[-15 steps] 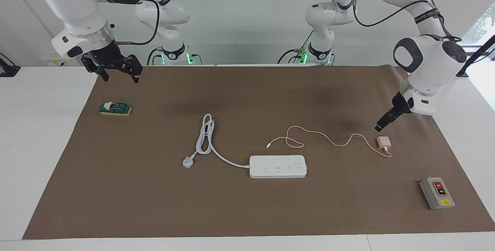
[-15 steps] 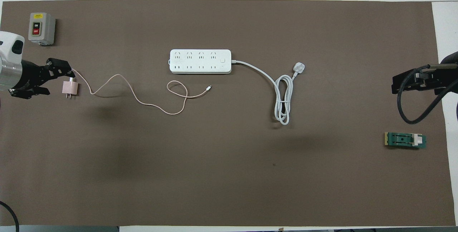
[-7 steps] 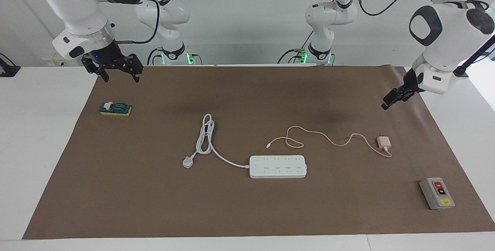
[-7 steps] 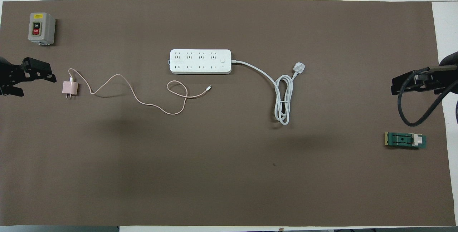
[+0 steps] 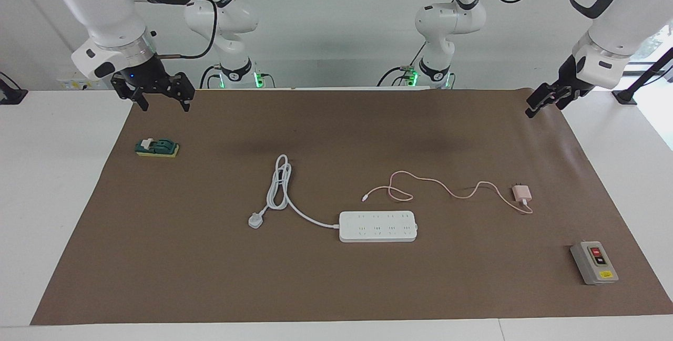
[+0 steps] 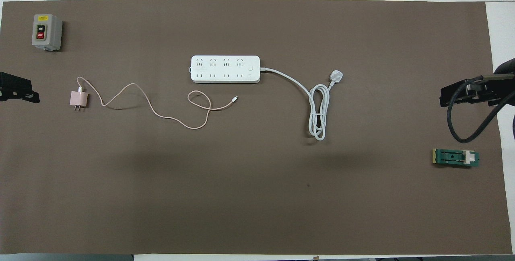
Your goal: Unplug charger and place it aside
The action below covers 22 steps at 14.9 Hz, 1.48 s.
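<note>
A white worktop [image 5: 63, 215] carries a wide brown mat [image 5: 336, 278] in front of a pale wall, with the two arm bases standing at the robots' edge of it.

The left tool [image 5: 544, 100] hangs in the air over the middle of the mat's short side at the left arm's end. Its fingers are spread apart and hold nothing. The right tool [image 5: 157, 95] waits in the air over the middle of the mat's short side at the right arm's end, also empty, its two fingers standing apart and pointing down.

The charger [image 5: 522, 193], a small pale pink cube, lies flat on the mat toward the left arm's end, its prongs free. Its thin pink cable [image 5: 447, 188] curls across the mat toward the middle and ends in a loose loop with the small white connector lying free. The white power strip [image 5: 378, 226] lies just beside that loop, farther from the robots, with no plug in its sockets. Its thick white cord [image 5: 278, 186] is coiled toward the right arm's end, the grey-white plug [image 5: 255, 220] resting on the mat.

A grey switch box [image 5: 594, 262] with red and black buttons stands farther from the robots than the charger. A green knife switch [image 5: 157, 147] lies on the mat at the right arm's end.
</note>
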Each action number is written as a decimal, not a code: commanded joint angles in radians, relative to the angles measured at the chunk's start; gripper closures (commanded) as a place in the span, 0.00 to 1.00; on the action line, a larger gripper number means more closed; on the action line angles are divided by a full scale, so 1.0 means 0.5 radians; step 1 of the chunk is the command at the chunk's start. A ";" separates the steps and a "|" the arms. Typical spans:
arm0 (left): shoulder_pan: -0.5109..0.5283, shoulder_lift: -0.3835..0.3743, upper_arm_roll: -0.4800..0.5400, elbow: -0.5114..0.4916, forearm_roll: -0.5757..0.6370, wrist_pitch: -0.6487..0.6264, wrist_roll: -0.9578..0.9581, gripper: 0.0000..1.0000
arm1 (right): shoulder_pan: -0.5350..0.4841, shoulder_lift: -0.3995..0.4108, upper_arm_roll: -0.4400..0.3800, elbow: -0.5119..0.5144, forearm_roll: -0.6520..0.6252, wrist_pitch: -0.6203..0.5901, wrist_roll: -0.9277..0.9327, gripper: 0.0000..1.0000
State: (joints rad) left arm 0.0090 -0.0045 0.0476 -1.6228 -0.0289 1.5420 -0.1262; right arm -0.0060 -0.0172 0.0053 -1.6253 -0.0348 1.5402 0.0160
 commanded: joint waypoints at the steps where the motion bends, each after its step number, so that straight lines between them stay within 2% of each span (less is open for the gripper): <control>1: -0.046 0.055 0.027 0.101 -0.009 -0.096 0.071 0.00 | -0.022 -0.051 0.014 -0.063 -0.019 0.031 -0.038 0.00; 6: -0.046 0.012 0.018 0.034 -0.031 0.042 0.111 0.00 | -0.022 -0.051 0.017 -0.066 -0.019 0.031 -0.038 0.00; 22: -0.049 0.009 -0.049 0.003 -0.034 0.119 0.179 0.00 | -0.022 -0.054 0.017 -0.066 -0.019 0.031 -0.038 0.00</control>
State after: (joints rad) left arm -0.0085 0.0030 0.0174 -1.6081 -0.0354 1.5777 -0.0498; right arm -0.0060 -0.0175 0.0052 -1.6256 -0.0348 1.5402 0.0160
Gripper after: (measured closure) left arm 0.000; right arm 0.000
